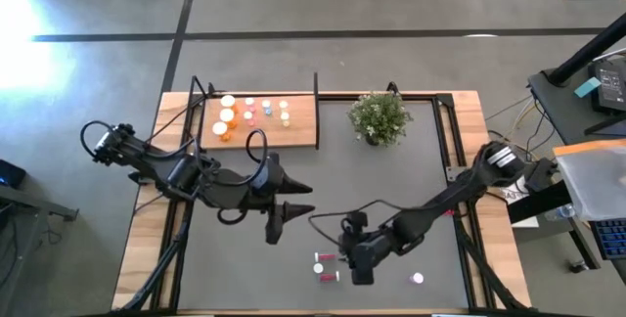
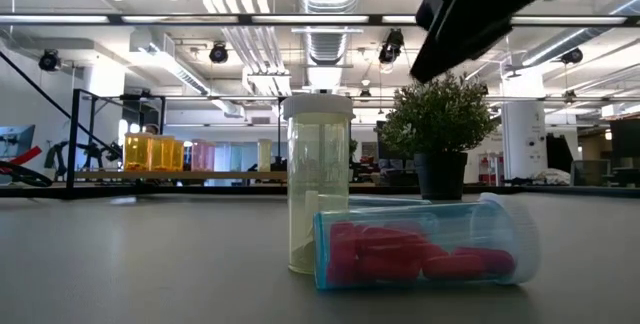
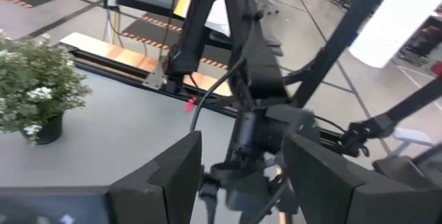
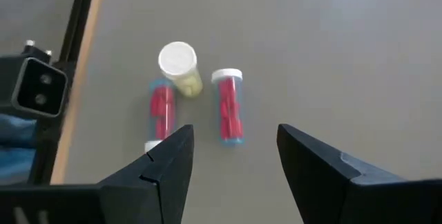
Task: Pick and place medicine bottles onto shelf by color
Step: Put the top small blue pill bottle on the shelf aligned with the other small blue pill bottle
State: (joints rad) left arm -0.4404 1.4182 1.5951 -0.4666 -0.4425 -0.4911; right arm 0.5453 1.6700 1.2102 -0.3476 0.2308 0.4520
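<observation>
The wooden shelf lies at the mat's far left and carries several upright medicine bottles: orange ones, then smaller pink, blue and yellow ones. Near the front edge, two red bottles lie on their sides beside an upright yellow bottle. My right gripper hovers open above them, tilted downward, touching nothing. Another white-capped bottle stands farther right. My left gripper waits open over the mat's middle, empty.
A green potted plant stands at the far middle, right of the shelf. Black frame rails run along the mat's edges. A small camera block sits at the front edge near the lying bottles. Bare mat lies between plant and bottles.
</observation>
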